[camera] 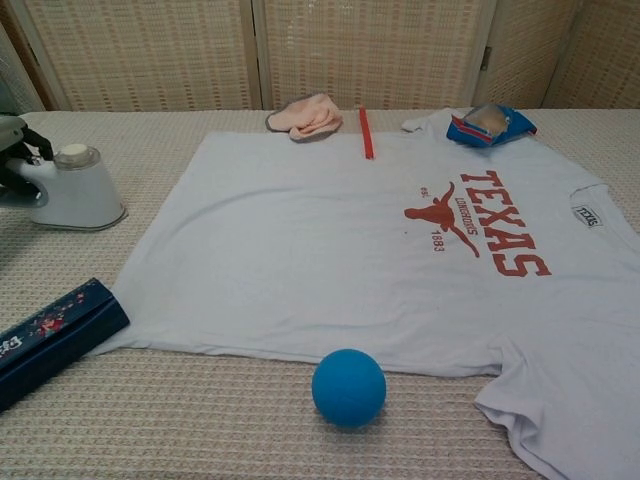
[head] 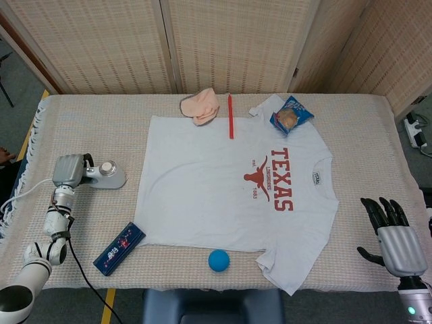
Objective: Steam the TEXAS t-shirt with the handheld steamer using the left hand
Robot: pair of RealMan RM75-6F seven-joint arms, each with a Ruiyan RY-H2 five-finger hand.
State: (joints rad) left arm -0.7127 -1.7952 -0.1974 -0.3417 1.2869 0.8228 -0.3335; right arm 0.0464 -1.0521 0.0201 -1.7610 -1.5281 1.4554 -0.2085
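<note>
Left hand (head: 68, 169) wrapped round handheld steamer (head: 106, 175) handle; rigid, top-heavy, likely slick plastic. TEXAS t-shirt (head: 229, 196) limp. Right hand (head: 393, 237) spread, idle.

A folding screen (head: 223, 44) of pale woven panels in light wooden frames stands behind the desk (head: 378, 128), angling forward on the right. The desk is covered with a beige waffle-textured cloth whose fringe hangs over the left edge. Grey floor (head: 17, 81) shows at the left, crossed by a yellow line (head: 32, 131). A white power strip (head: 413, 130) lies at the far right. The light is even and soft.
</note>
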